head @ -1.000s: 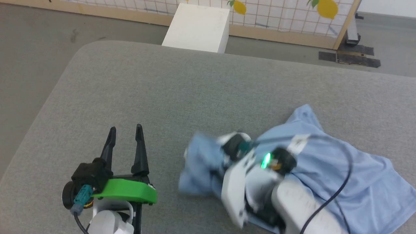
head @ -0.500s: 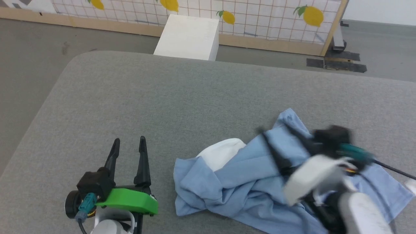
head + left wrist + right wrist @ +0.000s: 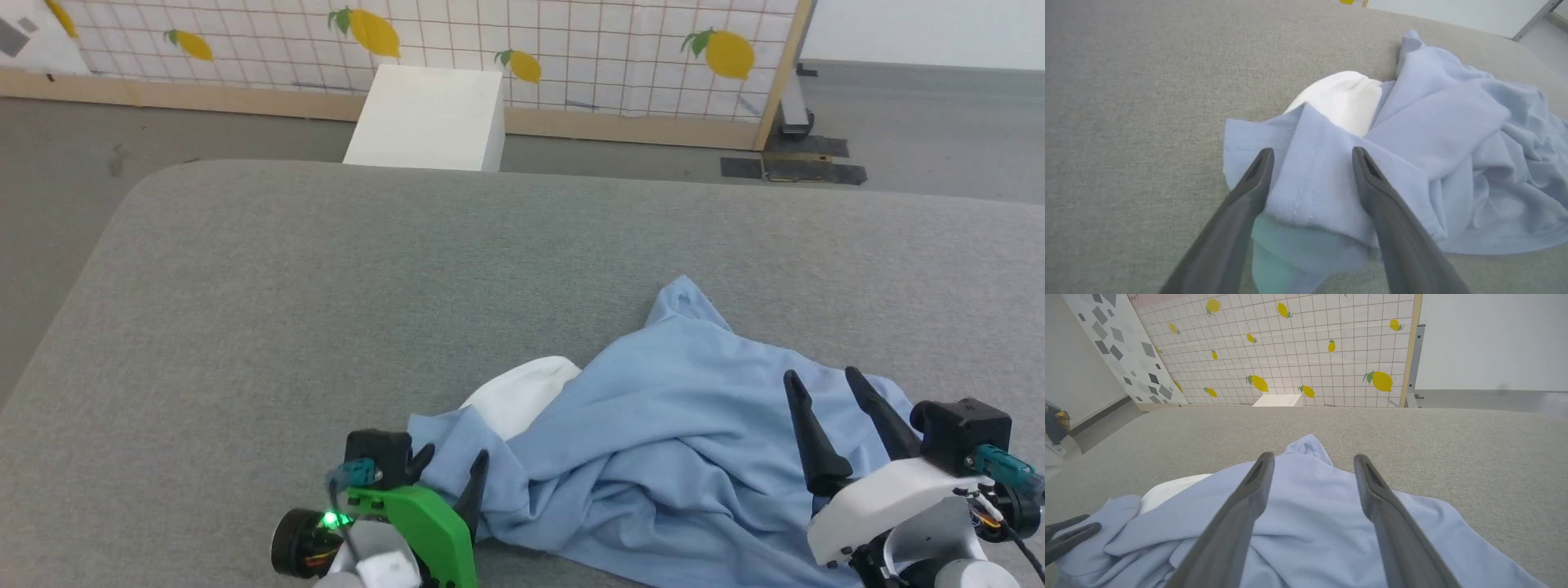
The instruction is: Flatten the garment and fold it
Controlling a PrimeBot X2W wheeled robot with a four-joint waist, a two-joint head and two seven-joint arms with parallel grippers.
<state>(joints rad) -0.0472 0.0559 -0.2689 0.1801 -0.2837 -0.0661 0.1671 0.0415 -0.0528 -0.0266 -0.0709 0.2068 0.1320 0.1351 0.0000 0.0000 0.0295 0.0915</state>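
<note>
The garment (image 3: pixel 678 441), a light blue shirt, lies crumpled on the near right part of the grey padded table (image 3: pixel 326 269), with a white piece (image 3: pixel 522 392) showing at its left. My left gripper (image 3: pixel 454 457) is open at the garment's left edge. In the left wrist view it (image 3: pixel 1310 157) straddles a stitched hem fold of the garment (image 3: pixel 1433 122), in front of the white piece (image 3: pixel 1347 98). My right gripper (image 3: pixel 820 376) is open over the garment's right side. Its wrist view shows the gripper (image 3: pixel 1312 457) holding nothing above the blue cloth (image 3: pixel 1310 514).
A white box (image 3: pixel 424 118) stands on the floor beyond the table's far edge, in front of a lemon-patterned tiled panel (image 3: pixel 571 41). The table's rounded left corner (image 3: pixel 139 188) drops to grey floor. Bare table stretches left and beyond the garment.
The right gripper let go of the cloth, opened and swung back to the right. The left gripper moved right to the garment's left edge. The head camera tilted, shifting the whole picture.
</note>
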